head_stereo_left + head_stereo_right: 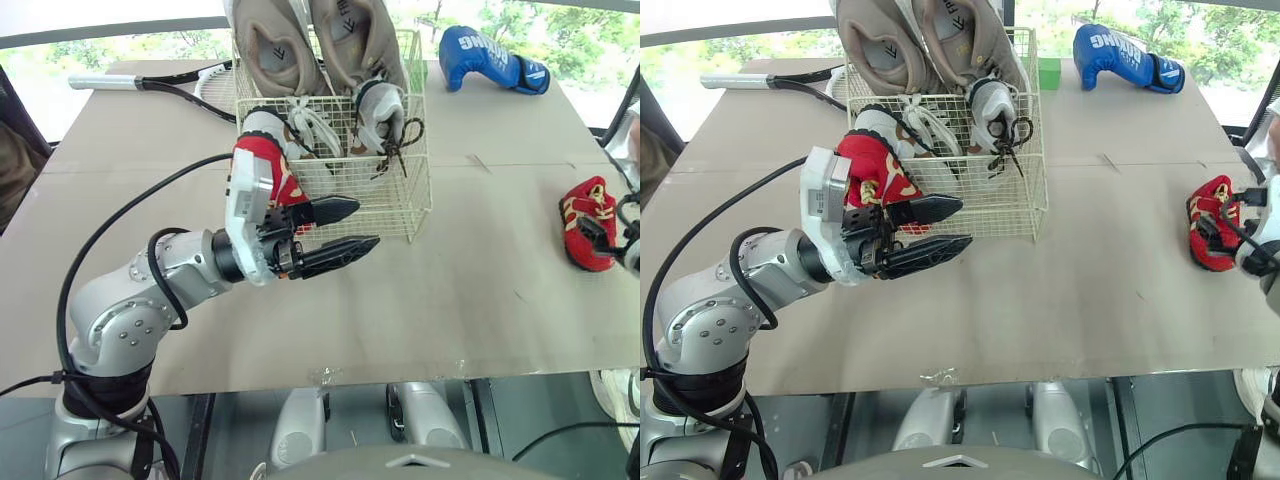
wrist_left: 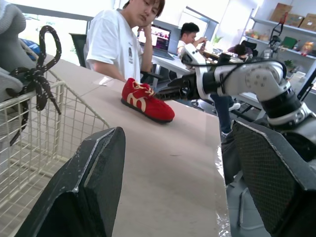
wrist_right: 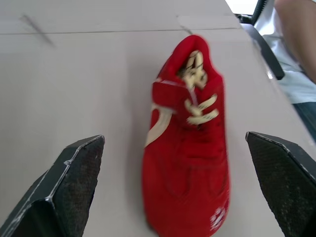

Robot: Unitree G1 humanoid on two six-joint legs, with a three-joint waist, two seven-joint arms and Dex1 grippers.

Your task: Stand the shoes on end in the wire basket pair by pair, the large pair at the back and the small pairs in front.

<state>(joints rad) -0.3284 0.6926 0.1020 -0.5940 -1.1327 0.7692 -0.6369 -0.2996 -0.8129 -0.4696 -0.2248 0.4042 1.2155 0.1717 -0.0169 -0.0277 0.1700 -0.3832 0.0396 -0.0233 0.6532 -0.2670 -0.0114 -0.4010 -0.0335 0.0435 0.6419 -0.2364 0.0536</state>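
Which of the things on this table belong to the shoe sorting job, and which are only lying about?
Job: wire basket; large beige pair at its back; grey pair in front of it; red shoe at its front corner; second red shoe, loose on the table.
Lying about: blue boxing glove; tennis racket.

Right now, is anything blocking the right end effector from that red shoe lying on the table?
Nothing visible does. The right end effector is open and lined up on the red shoe, which lies flat with only bare table around it.
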